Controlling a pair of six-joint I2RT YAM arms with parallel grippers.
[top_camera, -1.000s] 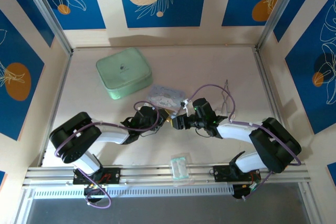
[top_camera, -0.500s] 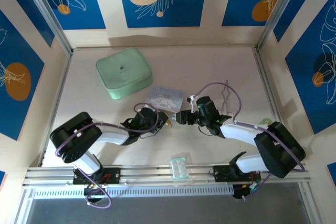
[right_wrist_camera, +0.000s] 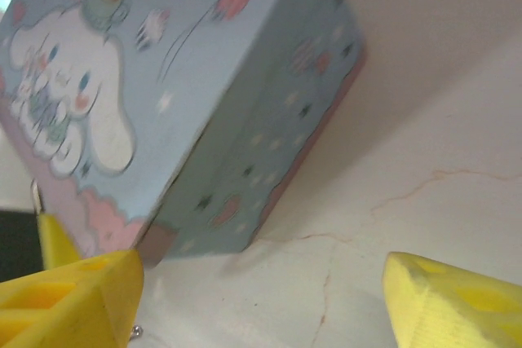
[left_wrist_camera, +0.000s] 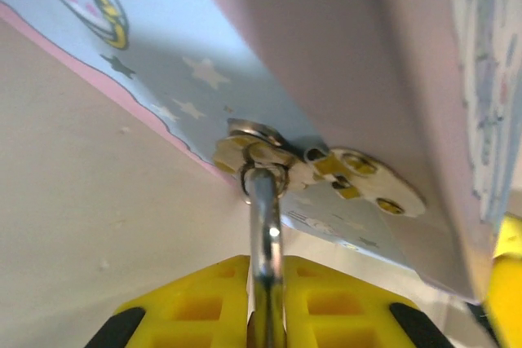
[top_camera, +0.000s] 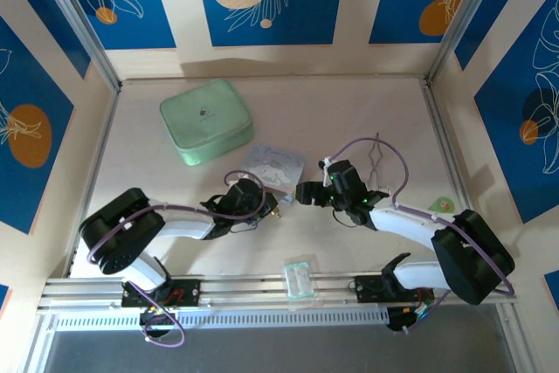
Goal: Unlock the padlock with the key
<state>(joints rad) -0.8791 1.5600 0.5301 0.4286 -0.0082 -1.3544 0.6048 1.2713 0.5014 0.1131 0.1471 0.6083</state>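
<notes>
box (top_camera: 276, 164) mid worktop (top_camera: 349, 111), case (top_camera: 206, 120) behind-left. left claw (top_camera: 272, 208) at box's near-left side, padlock in it with key sticking out; right claw (top_camera: 301, 192) right of box.

Bright even light; soft shadows; wrist views blurred.

Looking down on a pale beige matte counter (top_camera: 349, 120), softly and evenly lit. Boxed in on three sides by deep blue wall panels (top_camera: 271, 6) with white leaf outlines and orange and cream discs, split by plain cream strips (top_camera: 352, 6). Silver metal posts (top_camera: 85, 28) slanting at both back corners. Along the near edge, a slotted aluminium rail (top_camera: 236, 288), with a dark grey surface (top_camera: 262, 347) beyond it.
</notes>
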